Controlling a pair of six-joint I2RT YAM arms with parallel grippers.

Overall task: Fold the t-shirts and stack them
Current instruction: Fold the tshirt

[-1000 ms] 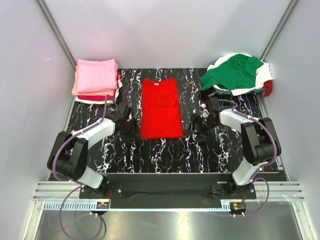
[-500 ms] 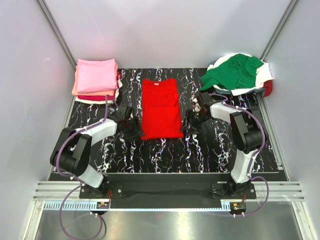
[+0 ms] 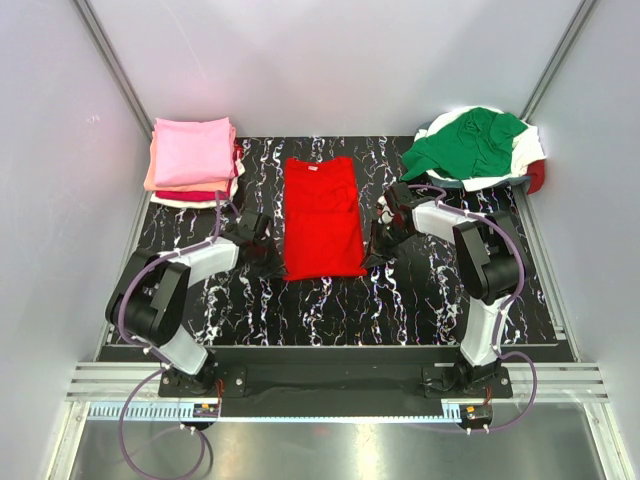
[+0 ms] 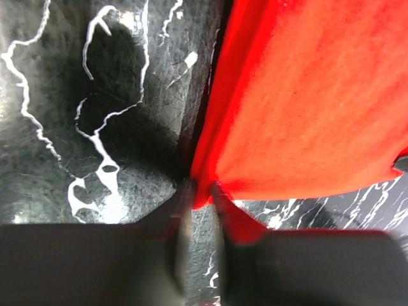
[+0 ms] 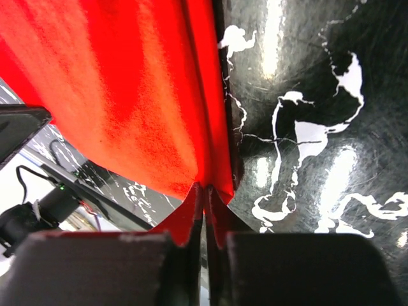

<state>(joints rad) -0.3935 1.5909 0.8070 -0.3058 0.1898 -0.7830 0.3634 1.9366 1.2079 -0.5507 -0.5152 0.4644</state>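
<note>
A bright red t-shirt, folded into a long strip, lies in the middle of the black marbled table. My left gripper is shut on its near left corner. At the near right corner my right gripper pinches the cloth too. A folded stack with a pink t-shirt on top sits at the back left. At the back right a crumpled green t-shirt covers a heap with white cloth and a dark red piece under it.
White walls and metal posts close in the table on three sides. A metal rail with both arm bases runs along the near edge.
Both grippers moved inward to the red t-shirt's near corners and shut on them. The shirt itself lies as before.
</note>
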